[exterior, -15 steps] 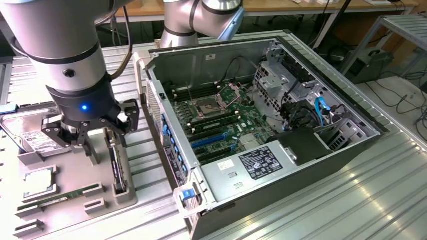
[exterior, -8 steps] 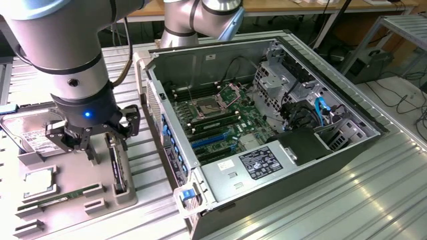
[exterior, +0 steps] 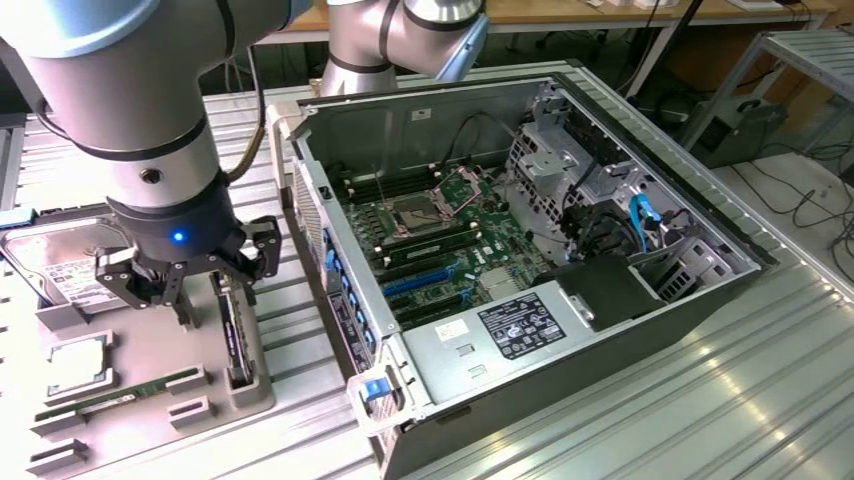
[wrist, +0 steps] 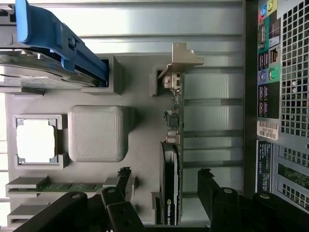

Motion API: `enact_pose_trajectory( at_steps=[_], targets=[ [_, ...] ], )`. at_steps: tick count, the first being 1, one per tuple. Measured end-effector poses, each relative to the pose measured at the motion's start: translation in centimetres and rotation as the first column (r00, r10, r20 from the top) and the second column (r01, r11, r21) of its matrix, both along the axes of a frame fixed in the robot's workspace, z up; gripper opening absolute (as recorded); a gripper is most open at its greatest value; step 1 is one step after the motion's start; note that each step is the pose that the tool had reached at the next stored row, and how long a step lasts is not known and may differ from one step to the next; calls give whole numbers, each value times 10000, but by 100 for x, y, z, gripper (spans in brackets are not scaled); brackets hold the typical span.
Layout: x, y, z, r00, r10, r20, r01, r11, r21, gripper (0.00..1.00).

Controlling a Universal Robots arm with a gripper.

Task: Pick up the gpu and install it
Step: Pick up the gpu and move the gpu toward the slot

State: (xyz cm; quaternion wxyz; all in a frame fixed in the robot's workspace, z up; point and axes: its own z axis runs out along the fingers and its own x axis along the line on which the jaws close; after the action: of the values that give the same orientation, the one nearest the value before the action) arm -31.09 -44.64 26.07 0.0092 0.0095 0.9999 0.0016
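Exterior view: the tool (exterior: pixel 218 300) hangs over the tray (exterior: pixel 140 345) at 8 o'clock. The open case (exterior: pixel 587 420) takes the middle and the 3 o'clock side of the bench (exterior: pixel 761 400).
Gpu: it stands on its long edge in a slot of the tray (exterior: pixel 238 335), on the side nearest the case. It is not lifted and not yet in the case.
Why on edge: as I judge it, the slot keeps the thin card upright, so its two flat faces are offered to the tool and its upper edge is free.
Tool state: open and gripping nothing. In the wrist view its fingers (wrist: pixel 123 186) stand one on each side of the gpu (wrist: pixel 170 154), with a gap showing on both sides.
Why astride: the jaws look lined up across the card's thickness, near the end away from the bracket (wrist: pixel 183 58). Closing there would likely pinch the flat faces, not the metal.
Other parts: the drive (exterior: pixel 54 265), cpu (exterior: pixel 78 362) and stick (exterior: pixel 120 395) sit in their own pockets of the tray, apart from the gpu and clear of the fingers.
Case: it lies on its side with the panel off and the board (exterior: pixel 454 240) facing up, probably so a card can go straight down into it.
Progress: by my reading this is the grasp stage, with the pick-up not yet made.
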Motion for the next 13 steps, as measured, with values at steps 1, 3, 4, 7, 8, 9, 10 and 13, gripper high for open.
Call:
enact_pose_trajectory(
  at_steps=[1, 3, 4, 7, 8, 9, 10, 13],
  targets=[
    [0, 0, -9, 10000, 0, -1, 0, 10000, 0, 66],
    [0, 0, -37, 10000, 0, 0, 0, 10000, 0, 66],
    [0, 0, -44, 10000, 0, 0, 0, 10000, 0, 66],
    [0, 0, -67, 10000, 0, 0, 0, 10000, 0, 66],
    [0, 0, -74, 10000, 0, 0, 0, 10000, 0, 66],
    [0, 0, -81, 10000, 0, 0, 0, 10000, 0, 66],
    [0, 0, -89, 10000, 0, 0, 0, 10000, 0, 66],
    [0, 0, -111, 10000, 0, -1, 0, 10000, 0, 66]
  ],
)
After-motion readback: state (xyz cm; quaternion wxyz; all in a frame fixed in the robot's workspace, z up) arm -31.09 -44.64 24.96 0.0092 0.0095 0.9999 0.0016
